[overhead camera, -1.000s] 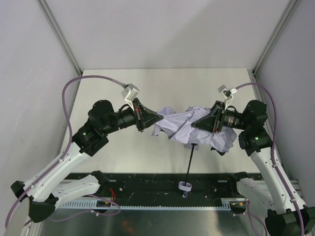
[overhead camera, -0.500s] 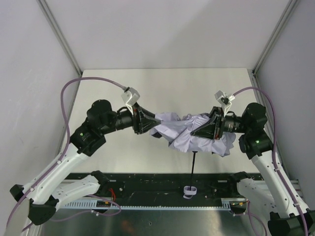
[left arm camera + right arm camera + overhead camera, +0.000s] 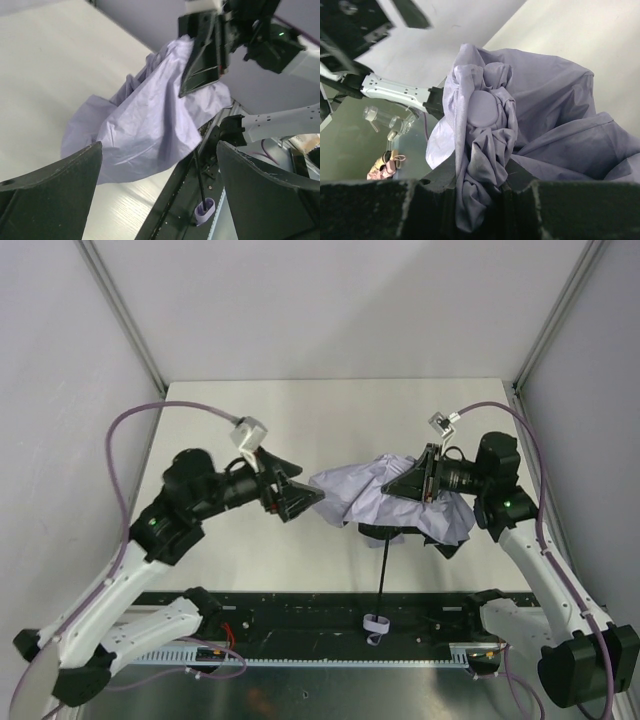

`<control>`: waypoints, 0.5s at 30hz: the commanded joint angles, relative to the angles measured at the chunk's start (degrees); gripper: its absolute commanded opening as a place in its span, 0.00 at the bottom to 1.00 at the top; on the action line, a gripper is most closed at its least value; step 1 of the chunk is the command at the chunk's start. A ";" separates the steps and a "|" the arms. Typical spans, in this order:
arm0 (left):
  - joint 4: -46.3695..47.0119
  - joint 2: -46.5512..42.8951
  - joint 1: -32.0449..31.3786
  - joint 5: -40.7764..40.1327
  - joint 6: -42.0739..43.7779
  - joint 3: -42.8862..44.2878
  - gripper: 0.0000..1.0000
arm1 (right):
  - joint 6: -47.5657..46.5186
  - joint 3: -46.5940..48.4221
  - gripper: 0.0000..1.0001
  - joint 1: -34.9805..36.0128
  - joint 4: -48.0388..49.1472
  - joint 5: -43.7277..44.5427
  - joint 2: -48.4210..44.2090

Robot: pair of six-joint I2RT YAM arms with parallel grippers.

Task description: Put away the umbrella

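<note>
left gripper (image 3: 303, 502) spread wide and empty, just beside the umbrella (image 3: 365, 505) canopy edge. right gripper (image 3: 398, 486) pinching a bunched canopy fold, mid-table (image 3: 330, 415). black shaft (image 3: 384, 568) runs toward the near edge, handle (image 3: 376, 621) at its end.

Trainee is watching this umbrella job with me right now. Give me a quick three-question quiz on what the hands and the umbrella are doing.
1. True or false: the left hand is open, gripping nothing.
2. The right hand is: A) open, holding nothing; B) shut on bunched fabric of the canopy; C) out of every view.
3. Fill in: the black shaft ends in a pale handle with a wrist ____.
Key: 1 true; 2 B; 3 loop.
</note>
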 commanded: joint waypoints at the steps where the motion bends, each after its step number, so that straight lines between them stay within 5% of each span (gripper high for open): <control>1: 1.67 7.71 0.10 2.93 -1.83 -1.17 0.99 | 4.74 4.60 0.00 1.01 8.85 -4.54 -1.47; 6: 3.30 13.42 -0.15 4.93 -0.89 -0.75 0.94 | 5.47 4.64 0.00 2.07 8.55 -5.94 -2.53; 8: 3.40 13.56 -0.12 3.16 0.14 -0.67 0.69 | 4.29 4.64 0.00 2.20 6.65 -5.91 -3.20; 10: 3.08 12.26 0.24 -1.61 1.43 -0.67 0.22 | 3.36 4.64 0.00 2.30 5.14 -6.22 -3.72; 11: 2.72 11.50 0.46 -4.45 1.82 -0.82 0.11 | 3.26 4.64 0.00 2.26 4.91 -6.82 -3.82; 15: 1.70 9.24 0.82 -11.91 3.06 -1.57 0.01 | 3.17 4.60 0.00 2.71 4.47 -8.27 -4.21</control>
